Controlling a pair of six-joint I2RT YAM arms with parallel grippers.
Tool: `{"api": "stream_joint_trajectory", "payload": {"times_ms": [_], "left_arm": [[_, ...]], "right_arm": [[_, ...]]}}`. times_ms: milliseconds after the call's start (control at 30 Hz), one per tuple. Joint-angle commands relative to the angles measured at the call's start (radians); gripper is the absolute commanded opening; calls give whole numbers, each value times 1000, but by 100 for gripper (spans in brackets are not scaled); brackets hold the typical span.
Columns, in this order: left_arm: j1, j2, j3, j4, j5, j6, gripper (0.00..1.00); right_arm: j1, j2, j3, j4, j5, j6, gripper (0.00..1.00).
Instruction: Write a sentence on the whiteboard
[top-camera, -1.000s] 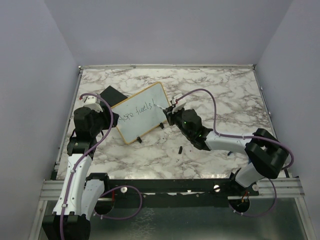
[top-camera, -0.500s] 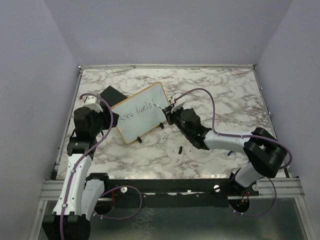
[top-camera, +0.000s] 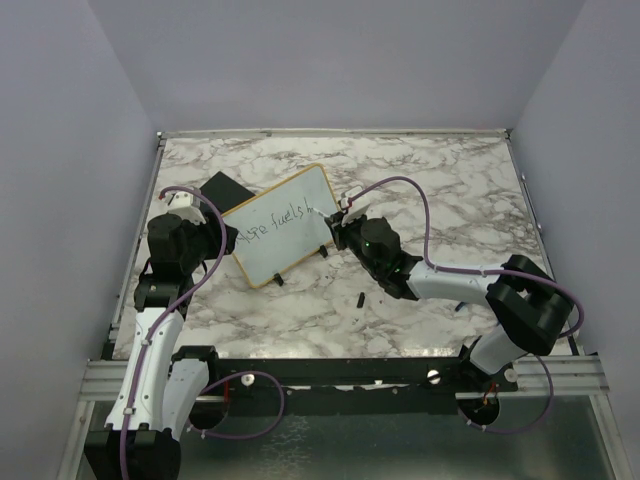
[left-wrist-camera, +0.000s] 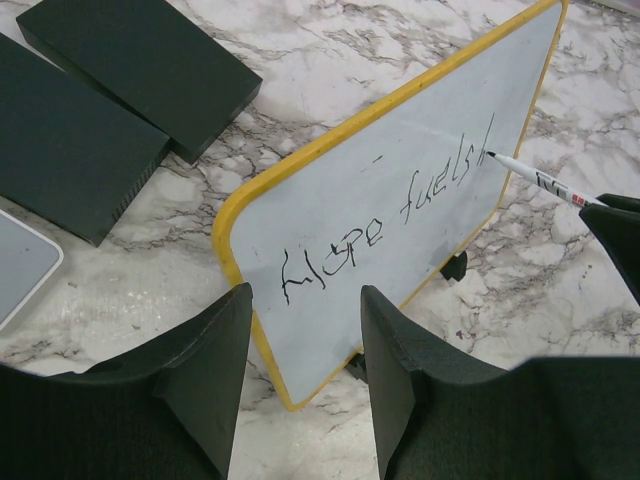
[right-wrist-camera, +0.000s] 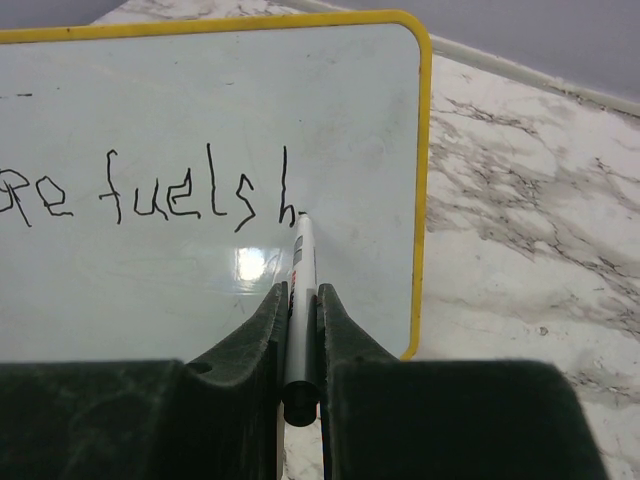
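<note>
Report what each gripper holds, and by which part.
Right gripper clamps the marker by its rear barrel, tip on the whiteboard. Left gripper is open, gripping nothing.

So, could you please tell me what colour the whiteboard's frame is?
Yellow-orange. The whiteboard's frame shows best in the right wrist view.

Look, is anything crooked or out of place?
The yellow-framed white whiteboard sits slanted across the white marble table, and a small black cap-like piece lies loose near it. Nothing looks spilled or broken.
</note>
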Motion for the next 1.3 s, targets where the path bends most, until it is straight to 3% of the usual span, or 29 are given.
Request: {"api": "stream_joint_trajectory", "payload": {"times_ms": [0,1267], "left_arm": [[-7,-6,-10,17,16,1,50],[-7,-9,-10,17,15,0,50]], "right_arm": [[6,8,23,11,42,-15,0],[6,28,28,7,-18,-28,0]]}}
